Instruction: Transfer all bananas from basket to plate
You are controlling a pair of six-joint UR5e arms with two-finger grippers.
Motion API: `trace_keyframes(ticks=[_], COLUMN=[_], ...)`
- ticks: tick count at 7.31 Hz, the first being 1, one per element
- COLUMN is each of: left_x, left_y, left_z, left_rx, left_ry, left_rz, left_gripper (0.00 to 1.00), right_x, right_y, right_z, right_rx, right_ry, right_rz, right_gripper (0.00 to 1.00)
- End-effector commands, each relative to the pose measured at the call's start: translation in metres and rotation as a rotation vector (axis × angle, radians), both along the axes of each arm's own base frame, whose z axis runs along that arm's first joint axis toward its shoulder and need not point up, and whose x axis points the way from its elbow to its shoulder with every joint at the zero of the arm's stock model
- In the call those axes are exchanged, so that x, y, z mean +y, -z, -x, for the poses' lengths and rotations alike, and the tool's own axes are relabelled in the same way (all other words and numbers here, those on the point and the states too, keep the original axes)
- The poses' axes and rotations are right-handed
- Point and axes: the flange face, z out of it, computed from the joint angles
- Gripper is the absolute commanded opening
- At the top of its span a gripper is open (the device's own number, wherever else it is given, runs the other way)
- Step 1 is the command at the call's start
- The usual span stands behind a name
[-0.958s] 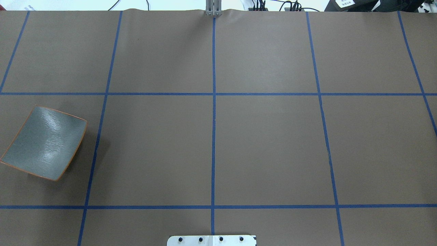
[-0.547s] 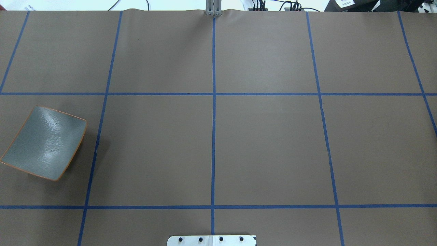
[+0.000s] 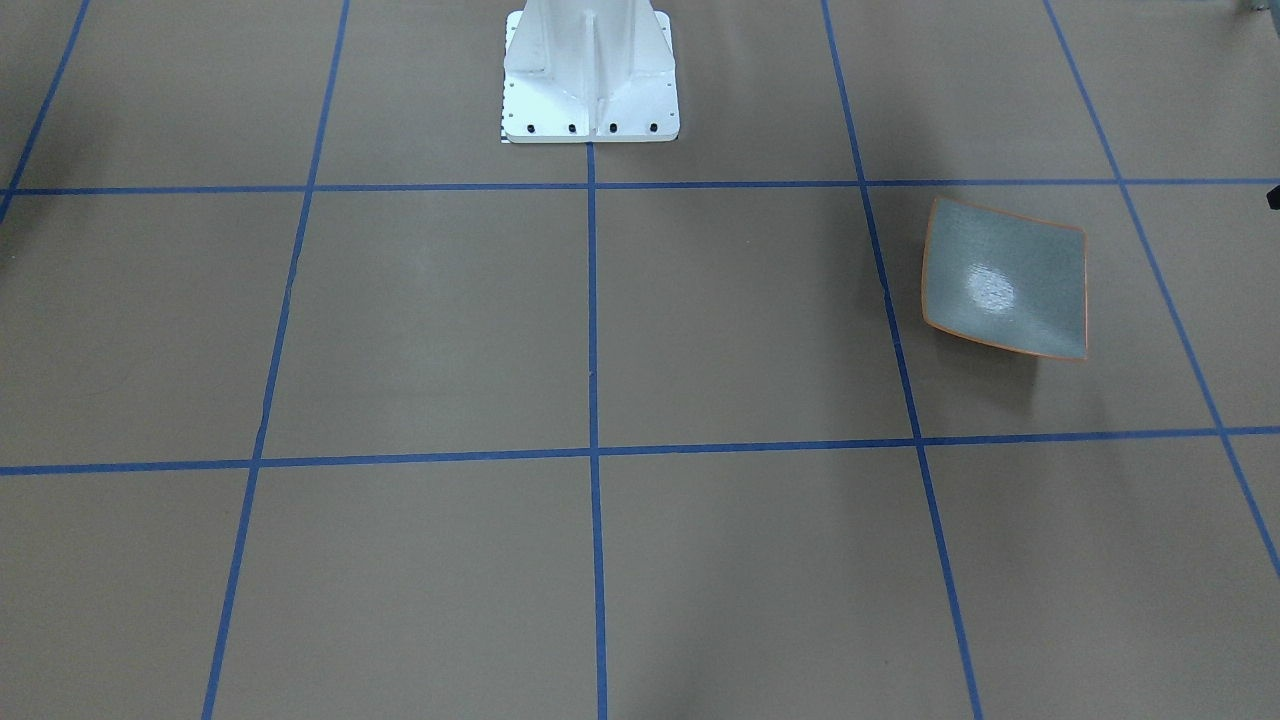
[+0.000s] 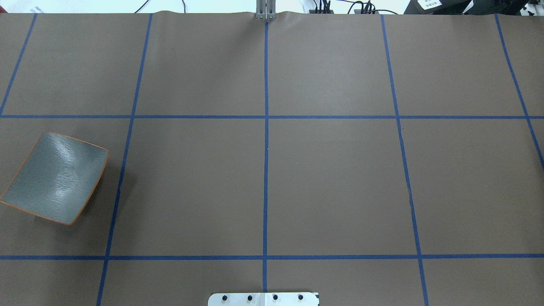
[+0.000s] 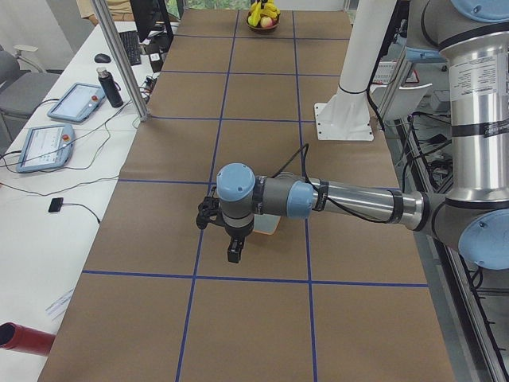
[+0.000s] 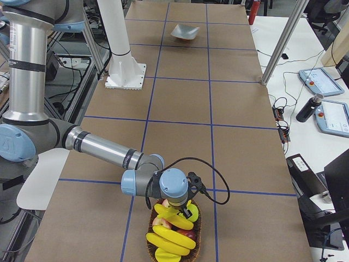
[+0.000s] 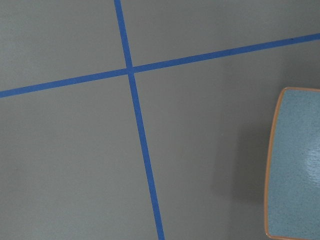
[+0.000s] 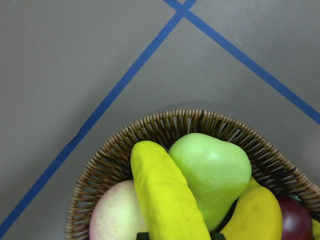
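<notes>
Plate (image 4: 55, 176) unmoved; banana (image 8: 162, 195) long axis runs toward basket (image 8: 100, 172) rim; left gripper (image 5: 233, 254), right gripper (image 6: 185, 210): cannot tell state.

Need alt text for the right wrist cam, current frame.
A wicker basket fills the lower frame, holding yellow bananas, a green pear, a pale apple and a dark red fruit. Above it is brown table crossed by blue tape lines.
</notes>
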Motion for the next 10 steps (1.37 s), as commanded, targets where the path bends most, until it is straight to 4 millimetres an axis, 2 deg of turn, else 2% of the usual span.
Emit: trace_keyframes(ticks=[1, 2, 4, 5, 6, 7, 9, 10], left_x=[-0.001, -0.001, -0.004, -0.008, -0.013, -0.020, -0.032, -0.059], left_y=[-0.001, -0.002, 0.004, 0.010, 0.018, 0.031, 0.057, 0.085], left_z=[0.000, 0.000, 0.000, -0.001, -0.001, -0.001, -0.001, -0.004], left_rx=[0.000, 0.000, 0.002, 0.003, 0.004, 0.006, 0.014, 0.019], left_ry=[0.000, -0.001, -0.001, -0.003, -0.003, 0.000, 0.001, 0.001], left_rz=[0.001, 0.000, -0.015, -0.033, -0.085, -0.188, -0.384, -0.443], left_gripper=[1.00, 1.00, 1.00, 1.00, 1.00, 1.00, 1.00, 1.00], right_x=[-0.005, -0.009, -0.044, -0.066, -0.071, -0.079, -0.094, -0.102], right_y=[0.044, 0.060, 0.096, 0.120, 0.151, 0.191, 0.250, 0.285], right_z=[-0.016, -0.017, -0.022, -0.025, -0.022, -0.003, 0.036, 0.064], right_rx=[-0.007, -0.006, -0.028, -0.042, -0.078, -0.101, -0.139, -0.174], right_ry=[-0.038, -0.049, -0.052, -0.118, -0.259, -0.317, -0.389, -0.410], right_rz=[0.031, 0.035, 0.062, 0.106, 0.200, 0.233, 0.292, 0.330], right_gripper=[0.00, 0.00, 0.00, 0.00, 0.00, 0.00, 0.00, 0.00])
